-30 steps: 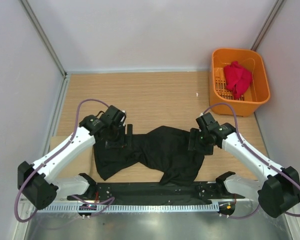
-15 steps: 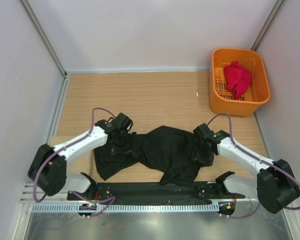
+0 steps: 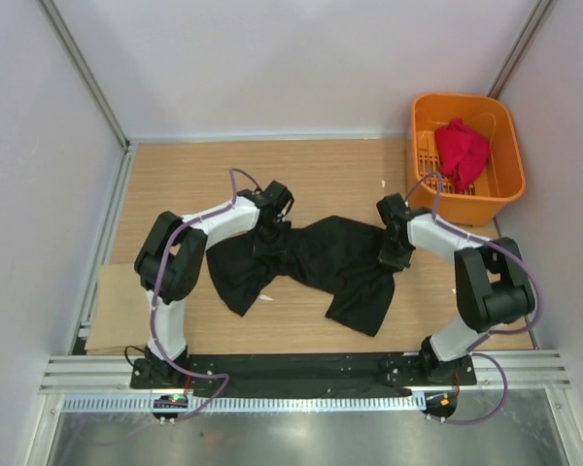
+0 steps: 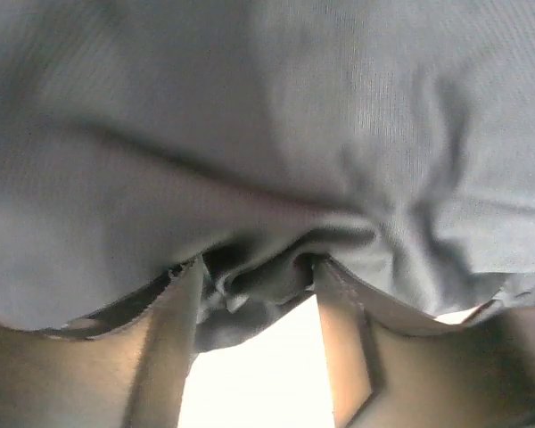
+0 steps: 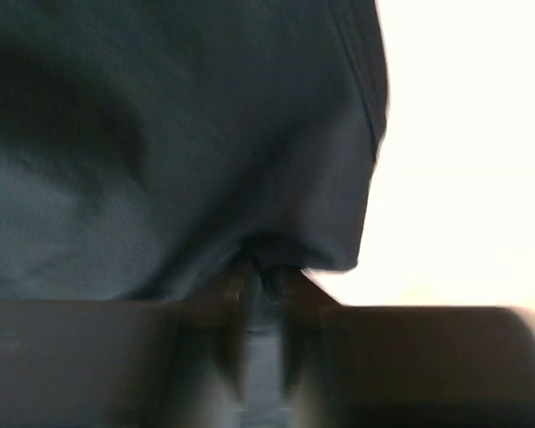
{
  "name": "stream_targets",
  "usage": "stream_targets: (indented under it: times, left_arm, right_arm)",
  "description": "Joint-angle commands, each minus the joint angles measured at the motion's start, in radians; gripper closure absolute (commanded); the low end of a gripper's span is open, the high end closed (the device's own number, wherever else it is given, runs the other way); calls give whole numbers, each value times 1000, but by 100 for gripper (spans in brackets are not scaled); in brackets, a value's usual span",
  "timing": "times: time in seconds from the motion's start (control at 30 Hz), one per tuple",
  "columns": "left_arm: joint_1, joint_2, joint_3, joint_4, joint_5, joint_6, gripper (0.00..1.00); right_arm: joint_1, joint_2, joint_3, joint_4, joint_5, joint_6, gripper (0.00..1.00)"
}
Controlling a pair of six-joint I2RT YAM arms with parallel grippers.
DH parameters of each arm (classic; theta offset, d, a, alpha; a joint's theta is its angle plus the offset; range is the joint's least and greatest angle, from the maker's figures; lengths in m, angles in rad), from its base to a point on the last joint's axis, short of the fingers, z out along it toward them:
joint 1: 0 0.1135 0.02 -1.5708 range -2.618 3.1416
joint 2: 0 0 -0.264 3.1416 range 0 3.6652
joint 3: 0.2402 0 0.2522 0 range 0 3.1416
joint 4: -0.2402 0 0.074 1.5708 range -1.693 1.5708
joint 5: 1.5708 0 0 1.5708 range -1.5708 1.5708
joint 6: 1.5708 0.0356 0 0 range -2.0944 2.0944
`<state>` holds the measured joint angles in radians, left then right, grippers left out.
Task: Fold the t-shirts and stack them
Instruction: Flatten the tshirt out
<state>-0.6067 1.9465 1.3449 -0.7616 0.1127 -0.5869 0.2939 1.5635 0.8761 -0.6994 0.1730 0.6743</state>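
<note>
The black t-shirt [image 3: 321,267] lies crumpled across the middle of the wooden table. My left gripper [image 3: 270,233] is at its left upper part, half open on a bunched fold of the black cloth [image 4: 259,272]. The cloth drapes over both fingertips. My right gripper [image 3: 394,254] is at the shirt's right edge, its fingers close together, pinching the hem [image 5: 263,267]. The red t-shirt [image 3: 462,150] lies bunched in the orange basket [image 3: 466,209] at the back right.
A flat tan cardboard sheet [image 3: 112,311] lies at the table's left near edge. Grey walls close in the left, back and right. A black rail with the arm bases [image 3: 301,369] runs along the near edge.
Both arms have reached away from the near edge, dragging the black t-shirt farther onto the table. The left gripper has moved right and away, the right gripper away. The red shirt has not moved.
</note>
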Motion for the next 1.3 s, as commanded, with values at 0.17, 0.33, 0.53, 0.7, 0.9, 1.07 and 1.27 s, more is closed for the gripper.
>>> stream_targets:
  times: [0.17, 0.33, 0.53, 0.7, 0.9, 1.07, 1.27]
  left_arm:
    - [8, -196, -25, -84, -122, -14, 29]
    - [34, -518, -292, -32, -58, -73, 36]
    - [260, -516, -365, 91, 90, -21, 49]
    - [340, -376, -316, 122, 111, 30, 41]
    - [426, -275, -288, 169, 183, 35, 38]
    - [438, -222, -260, 205, 243, 35, 49]
    - [450, -216, -250, 219, 283, 6, 72]
  right_arm:
    - [-30, -31, 161, -67, 51, -187, 41]
    - [-2, -236, 43, -130, -54, -151, 39]
    - [-9, -407, -181, -32, -197, -53, 42]
    - [-9, -441, -301, 50, -288, -5, 43]
    - [-9, -404, -351, 95, -322, 28, 37]
    - [-9, -392, -367, 136, -339, 56, 41]
    - [-7, -353, -387, 162, -391, 88, 58]
